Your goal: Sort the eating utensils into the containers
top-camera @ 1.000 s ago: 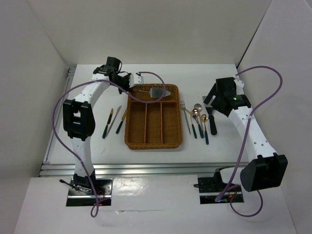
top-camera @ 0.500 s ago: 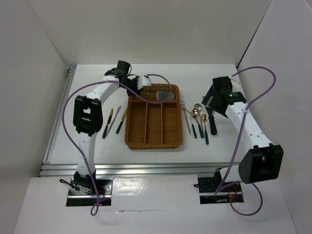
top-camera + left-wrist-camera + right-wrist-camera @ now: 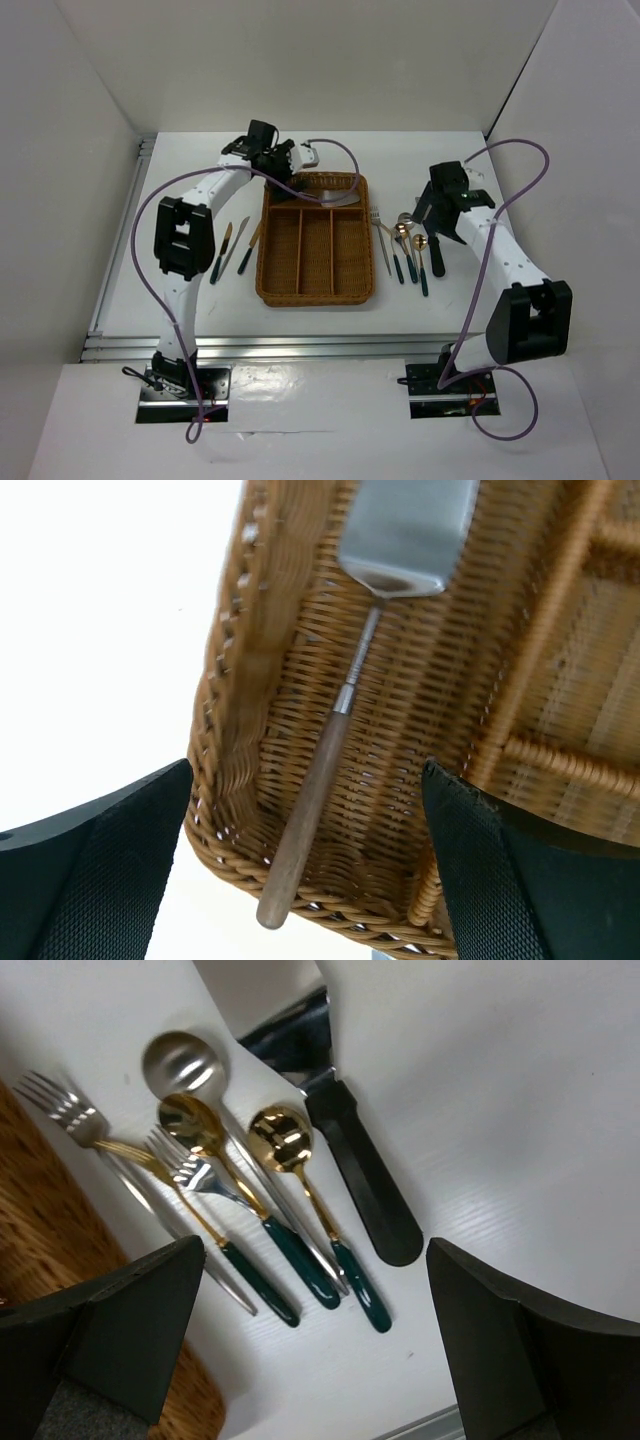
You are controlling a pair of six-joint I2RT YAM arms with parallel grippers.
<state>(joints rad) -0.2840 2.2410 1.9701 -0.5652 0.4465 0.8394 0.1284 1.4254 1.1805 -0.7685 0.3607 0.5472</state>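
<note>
Top: fixed high behind the arm bases (image 3: pixel 180 385), tilted down and forward, far enough to take in the whole table (image 3: pixel 400 310). Left wrist: close above a corner of the tray (image 3: pixel 315 299), facing down on the server (image 3: pixel 345 695). Right wrist: close above the cutlery (image 3: pixel 290 1250) right of the tray. Both patches shared with top
</note>
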